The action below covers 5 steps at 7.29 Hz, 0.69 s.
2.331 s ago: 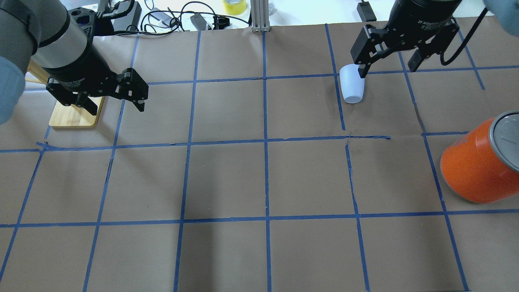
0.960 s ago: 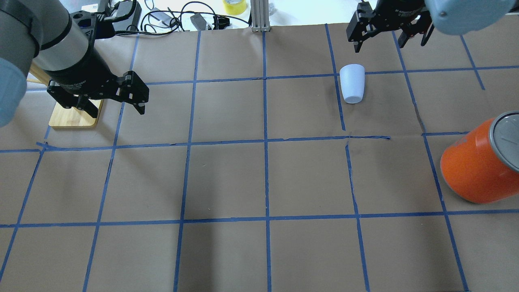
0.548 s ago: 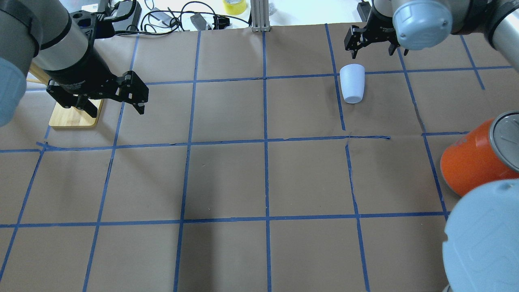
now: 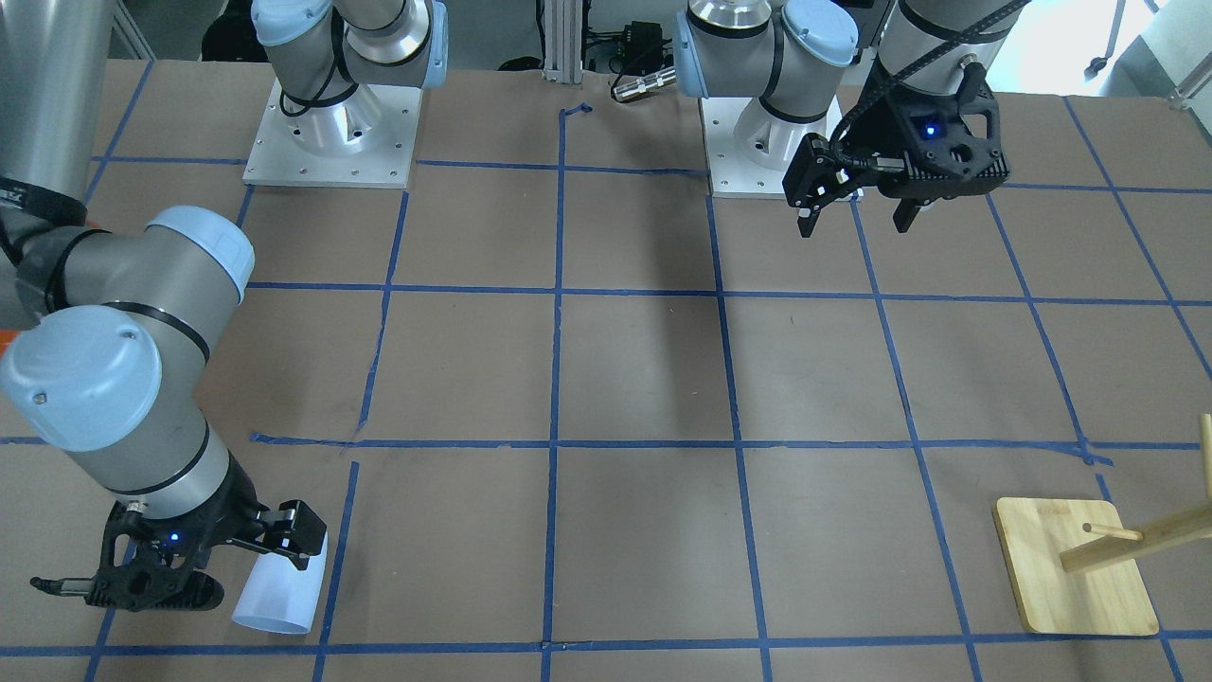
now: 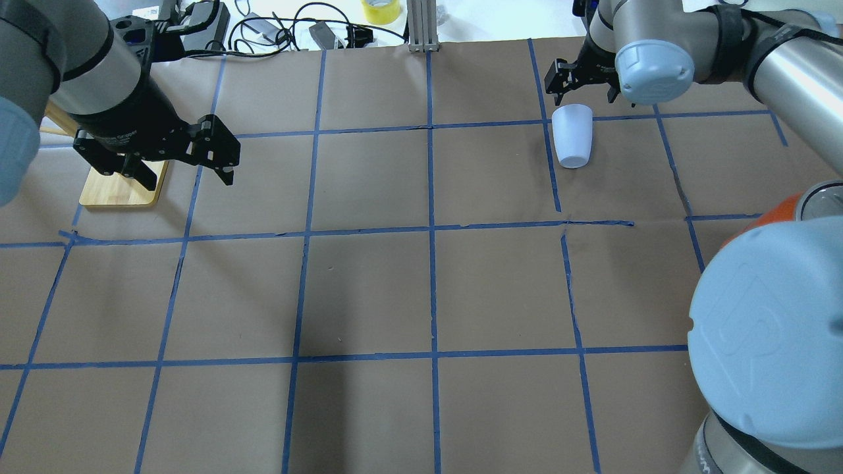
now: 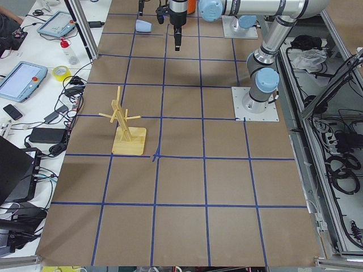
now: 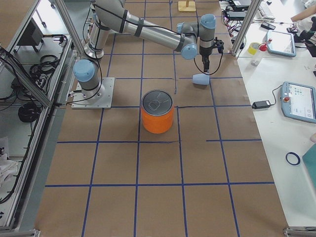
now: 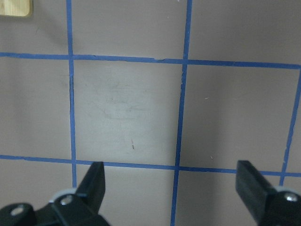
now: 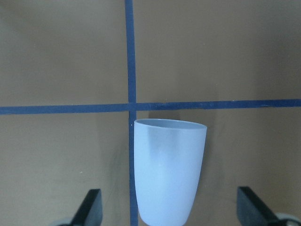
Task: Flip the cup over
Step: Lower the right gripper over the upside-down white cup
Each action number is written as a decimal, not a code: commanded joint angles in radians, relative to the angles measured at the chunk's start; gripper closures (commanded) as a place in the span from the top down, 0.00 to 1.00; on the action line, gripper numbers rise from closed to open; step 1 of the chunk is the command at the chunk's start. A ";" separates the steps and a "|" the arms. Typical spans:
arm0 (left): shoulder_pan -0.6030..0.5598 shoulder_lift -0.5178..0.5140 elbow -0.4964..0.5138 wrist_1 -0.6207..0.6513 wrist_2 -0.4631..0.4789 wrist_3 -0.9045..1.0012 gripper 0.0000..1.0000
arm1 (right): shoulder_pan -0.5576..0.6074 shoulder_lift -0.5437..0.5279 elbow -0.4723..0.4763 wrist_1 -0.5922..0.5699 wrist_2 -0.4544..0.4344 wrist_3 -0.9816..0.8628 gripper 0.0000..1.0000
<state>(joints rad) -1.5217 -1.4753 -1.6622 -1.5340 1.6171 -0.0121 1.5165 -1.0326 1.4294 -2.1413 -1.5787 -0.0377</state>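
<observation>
The cup, a small pale bluish-white tumbler, lies on its side at the far right of the table, wider end away from my base. It also shows in the front view, the right wrist view and the right side view. My right gripper is open and is coming down, still well above the cup, one finger on each side, not touching it. My left gripper is open and empty above bare table.
A large orange can with a silver top stands near the cup, mostly hidden behind my right elbow in the overhead view. A wooden peg rack stands at the far left. Cables lie beyond the far edge.
My right arm has swung round: its elbow now fills the lower right and covers most of the can, and its gripper has shifted left over the cup. The cup and left arm have not moved.
</observation>
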 commanded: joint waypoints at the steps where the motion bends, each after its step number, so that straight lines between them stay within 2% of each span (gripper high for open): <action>1: 0.000 0.001 -0.001 -0.002 0.000 0.000 1.00 | -0.015 0.045 0.005 -0.035 0.002 -0.002 1.00; 5: 0.000 0.001 -0.001 -0.002 0.004 0.000 1.00 | -0.015 0.117 0.003 -0.118 0.012 0.001 1.00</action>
<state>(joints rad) -1.5212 -1.4742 -1.6629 -1.5355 1.6220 -0.0123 1.5026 -0.9398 1.4339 -2.2301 -1.5701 -0.0352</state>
